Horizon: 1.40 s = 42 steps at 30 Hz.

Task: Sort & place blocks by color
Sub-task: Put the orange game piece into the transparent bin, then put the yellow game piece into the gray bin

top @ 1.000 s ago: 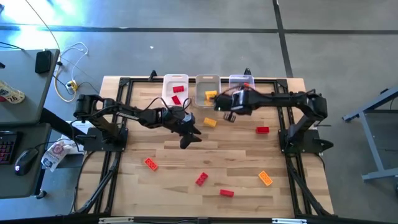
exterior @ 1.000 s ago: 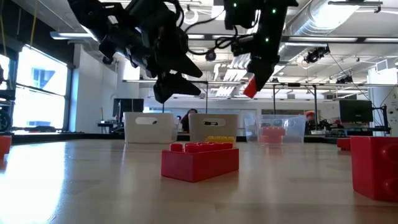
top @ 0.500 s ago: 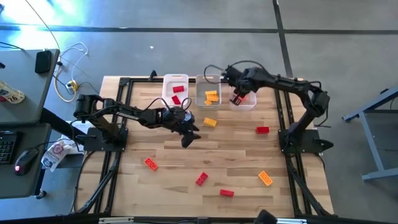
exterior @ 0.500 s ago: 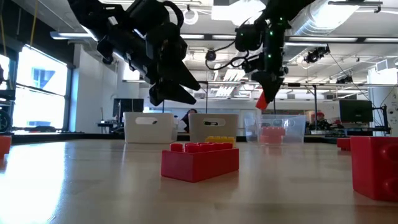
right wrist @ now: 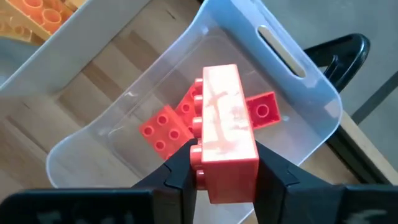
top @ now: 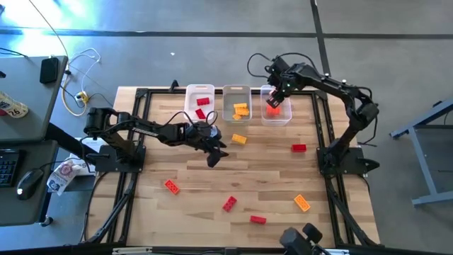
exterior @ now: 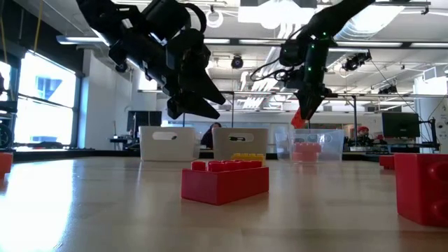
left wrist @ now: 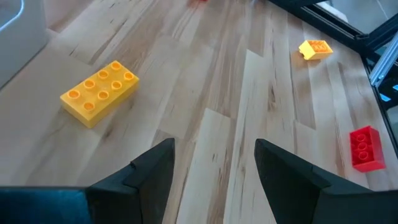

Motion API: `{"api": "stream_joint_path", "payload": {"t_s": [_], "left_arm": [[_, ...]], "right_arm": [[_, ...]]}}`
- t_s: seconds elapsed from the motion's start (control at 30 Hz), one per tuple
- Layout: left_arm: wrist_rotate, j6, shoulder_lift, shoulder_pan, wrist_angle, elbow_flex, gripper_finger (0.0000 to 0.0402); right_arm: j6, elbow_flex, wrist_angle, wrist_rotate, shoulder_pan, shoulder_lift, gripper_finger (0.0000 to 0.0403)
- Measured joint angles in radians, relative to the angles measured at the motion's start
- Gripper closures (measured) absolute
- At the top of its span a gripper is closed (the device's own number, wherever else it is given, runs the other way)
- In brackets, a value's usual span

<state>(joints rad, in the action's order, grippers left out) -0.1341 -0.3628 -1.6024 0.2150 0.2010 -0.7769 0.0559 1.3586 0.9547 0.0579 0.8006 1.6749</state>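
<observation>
My right gripper (top: pixel 273 105) hangs over the right clear bin (top: pixel 286 119), shut on an orange-red block (right wrist: pixel 221 124), also seen in the low view (exterior: pixel 299 119). That bin holds orange-red blocks (right wrist: pixel 163 129). The middle bin (top: pixel 228 113) holds yellow-orange blocks and the left bin (top: pixel 191 106) red ones. My left gripper (left wrist: pixel 214 168) hovers open above the table's middle (top: pixel 212 157). A yellow block (left wrist: pixel 99 92) lies flat on the wood just beyond it, to the far right (top: pixel 239 139). My right gripper pinches the orange-red block by two opposite sides (right wrist: pixel 200 163) between its two fingers. The fingers come from above and point steeply down. The block juts out lengthwise below the fingertips, studs facing sideways, and is lifted clear above the right bin's opening.
Loose blocks lie flat on the table: red ones (top: pixel 299 148) (top: pixel 229 204) (top: pixel 257 219), an orange one (top: pixel 302 203) near the right front, and an orange-red one (top: pixel 171 186) at the left front. A black frame (top: pixel 141 95) borders the table. Open wood lies between the blocks.
My right gripper has swung from in front of the right bin's left edge toward the right bin. It now hangs over the right bin and has rolled about its wrist. The orange-red block stays in its fingers, clear of everything.
</observation>
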Motion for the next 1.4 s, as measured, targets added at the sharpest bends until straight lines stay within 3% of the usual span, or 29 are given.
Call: {"api": "stream_joint_path", "payload": {"t_s": [0.47,0.6,0.77,1.27,1.4], "left_arm": [[0.0,-0.001,0.0,0.0,-0.027,0.0,0.019],[0.0,-0.001,0.0,0.0,-0.029,0.0,0.019],[0.0,-0.001,0.0,0.0,-0.047,0.0,0.019],[0.0,-0.001,0.0,0.001,-0.052,0.0,0.019],[0.0,0.0,0.0,0.001,-0.052,0.0,0.019]], "right_arm": [[0.057,0.0,-0.031,0.101,-0.026,0.0,0.0231],[0.01,0.0,0.01,0.061,-0.042,-0.001,0.0213],[-0.029,0.001,0.088,-0.032,-0.082,-0.001,0.0211],[-0.075,0.001,0.262,-0.032,-0.272,-0.001,0.021],[-0.108,0.001,0.343,0.015,-0.328,-0.001,0.021]]}}
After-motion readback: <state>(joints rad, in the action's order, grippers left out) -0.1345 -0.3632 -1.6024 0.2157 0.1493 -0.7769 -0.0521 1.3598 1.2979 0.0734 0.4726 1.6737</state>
